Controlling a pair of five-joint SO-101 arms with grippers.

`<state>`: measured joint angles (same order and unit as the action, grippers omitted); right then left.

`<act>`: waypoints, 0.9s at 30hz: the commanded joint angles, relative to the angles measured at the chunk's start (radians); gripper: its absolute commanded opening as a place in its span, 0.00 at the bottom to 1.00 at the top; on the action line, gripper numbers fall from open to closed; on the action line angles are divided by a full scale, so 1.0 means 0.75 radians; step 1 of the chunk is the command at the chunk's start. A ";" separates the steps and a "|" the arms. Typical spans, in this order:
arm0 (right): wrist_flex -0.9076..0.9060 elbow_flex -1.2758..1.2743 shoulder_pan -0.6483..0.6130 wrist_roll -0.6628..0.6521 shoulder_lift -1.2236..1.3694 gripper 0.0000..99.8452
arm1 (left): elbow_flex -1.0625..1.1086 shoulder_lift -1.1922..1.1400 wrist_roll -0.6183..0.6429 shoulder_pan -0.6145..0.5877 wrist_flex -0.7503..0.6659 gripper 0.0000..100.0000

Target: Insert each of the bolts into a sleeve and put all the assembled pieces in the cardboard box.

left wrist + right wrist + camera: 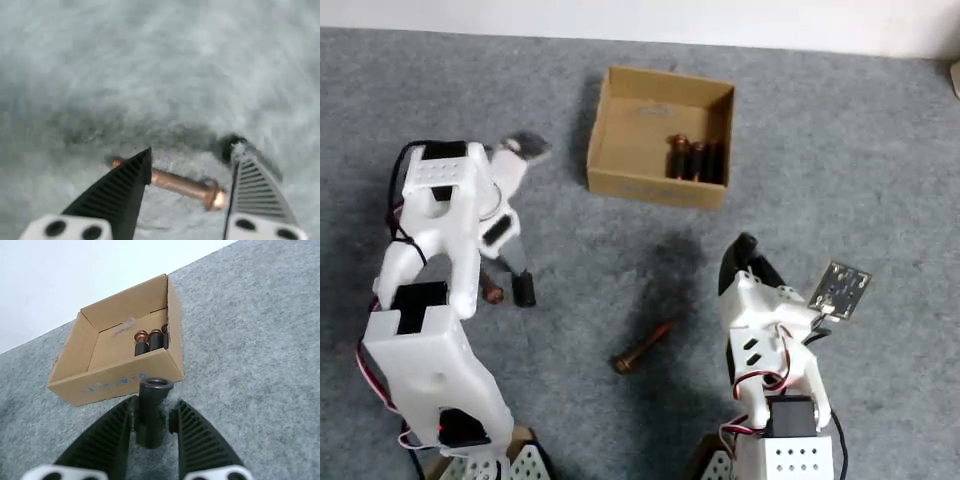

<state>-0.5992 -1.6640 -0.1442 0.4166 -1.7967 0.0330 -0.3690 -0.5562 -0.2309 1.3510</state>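
A copper bolt [184, 185] lies flat on the grey carpet between the fingers of my left gripper [192, 156], which is open and straddles it low over the carpet. In the high view this bolt [492, 293] peeks out beside the left gripper [508, 288]. A second copper bolt [640, 348] lies loose between the two arms. My right gripper [150, 407] is shut on a black sleeve [151, 412], held with its open end towards the cardboard box [117, 380]. Three assembled pieces [150, 341] lie against one box wall [660, 188].
Grey carpet covers the table up to a white wall at the far edge. The box [620, 130] stands at the far middle, ahead of the right gripper [745, 262]. Open carpet lies to the right of the box and between the arms.
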 commanded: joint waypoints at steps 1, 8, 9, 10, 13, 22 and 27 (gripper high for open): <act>0.042 -0.007 0.009 -0.020 -0.007 0.00 | -0.011 0.021 0.366 -0.005 -0.033 0.25; 0.046 -0.007 0.009 -0.020 -0.007 0.00 | -0.013 0.026 0.923 -0.003 -0.014 0.25; 0.066 -0.009 0.009 -0.020 -0.007 0.00 | -0.026 0.030 0.978 -0.003 0.018 0.25; 0.085 -0.011 0.009 -0.020 -0.007 0.00 | -0.048 0.042 1.037 -0.003 0.055 0.25; 0.097 -0.030 0.011 -0.020 -0.007 0.00 | -0.093 0.109 1.187 -0.013 0.225 0.25; 0.097 -0.034 0.011 -0.020 -0.007 0.00 | -0.077 0.285 1.438 -0.044 0.440 0.25; 0.097 -0.034 0.011 -0.020 -0.007 0.00 | 0.093 0.161 1.526 -0.058 0.329 0.25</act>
<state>-0.5639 -1.6701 -0.1442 0.4166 -1.7967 0.0621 -0.2248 0.5547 -0.2616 1.6502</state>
